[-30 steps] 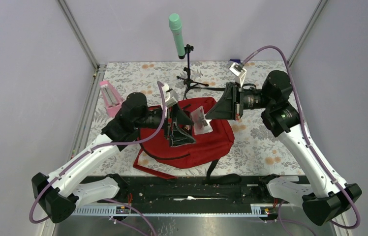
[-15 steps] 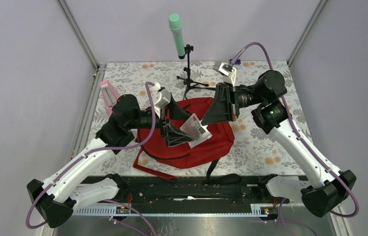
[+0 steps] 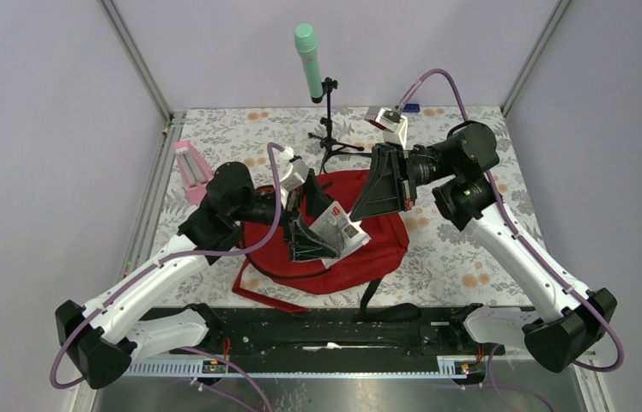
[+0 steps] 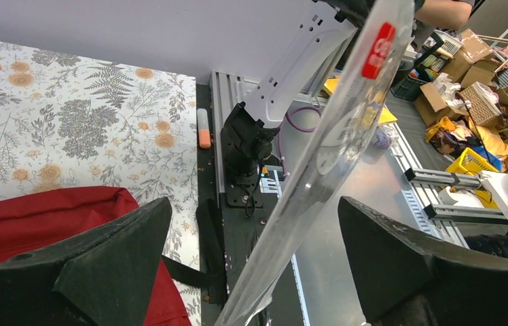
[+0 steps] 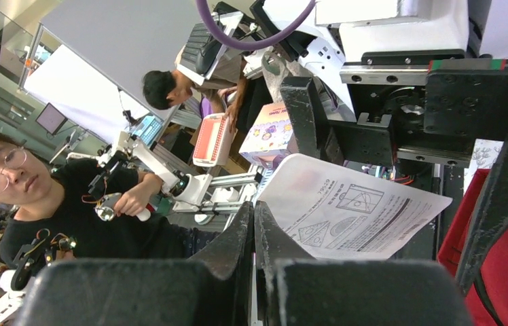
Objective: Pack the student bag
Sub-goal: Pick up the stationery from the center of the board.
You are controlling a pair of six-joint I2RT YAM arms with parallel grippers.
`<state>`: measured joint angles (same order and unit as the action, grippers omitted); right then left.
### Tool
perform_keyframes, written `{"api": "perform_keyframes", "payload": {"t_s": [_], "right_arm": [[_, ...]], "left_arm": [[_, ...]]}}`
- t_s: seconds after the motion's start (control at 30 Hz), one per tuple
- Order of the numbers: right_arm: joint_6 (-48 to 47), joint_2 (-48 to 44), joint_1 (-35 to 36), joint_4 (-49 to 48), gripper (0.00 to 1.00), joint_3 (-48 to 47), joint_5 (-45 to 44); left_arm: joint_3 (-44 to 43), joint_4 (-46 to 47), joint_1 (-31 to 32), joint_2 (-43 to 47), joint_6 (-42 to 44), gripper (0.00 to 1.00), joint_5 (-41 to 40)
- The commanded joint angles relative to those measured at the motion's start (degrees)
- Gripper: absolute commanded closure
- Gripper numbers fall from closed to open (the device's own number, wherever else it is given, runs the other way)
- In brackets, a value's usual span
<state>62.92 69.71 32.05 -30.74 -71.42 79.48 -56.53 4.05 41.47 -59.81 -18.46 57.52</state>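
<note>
Beneath both grippers, student bag [image 3: 360,249], left gripper [image 3: 328,230] spread around clear packet [image 3: 339,227], right gripper [image 3: 367,199] state unclear

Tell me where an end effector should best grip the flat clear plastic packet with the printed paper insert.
Probably by a free thin edge, the pads pressing on its two flat faces. The flat clear plastic packet with the printed insert is a thin sheet standing tilted above the dark-red fabric backpack, between the fingers of the left end effector, so approach edge-on from the side.
</note>
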Motion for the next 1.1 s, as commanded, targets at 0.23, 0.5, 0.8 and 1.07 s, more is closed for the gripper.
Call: {"api": "perform_keyframes", "payload": {"t_s": [0.23, 0.5, 0.8, 1.07], "right_arm": [[2.4, 0.6, 0.9, -5.5, 1.0, -2.4, 2.6], [5.6, 1.3, 0.9, -9.1, 1.0, -2.6, 3.1], [6.2, 2.1, 0.9, -10.3, 1.0, -2.1, 3.5], [6.7, 3.0, 0.9, -11.5, 1.0, -1.5, 4.1]], "left_arm": [[-5.0, 3.1, 2.7, -2.1, -1.9, 0.21, 6.6], [-4.7, 0.4, 4.1, -3.1, 0.3, 0.19, 5.1], [-5.5, -0.4, 4.4, -3.7, -0.1, 0.6, 6.3], [-4.6, -5.2, 4.4, -1.8, 2.5, 0.6, 3.7]]}}
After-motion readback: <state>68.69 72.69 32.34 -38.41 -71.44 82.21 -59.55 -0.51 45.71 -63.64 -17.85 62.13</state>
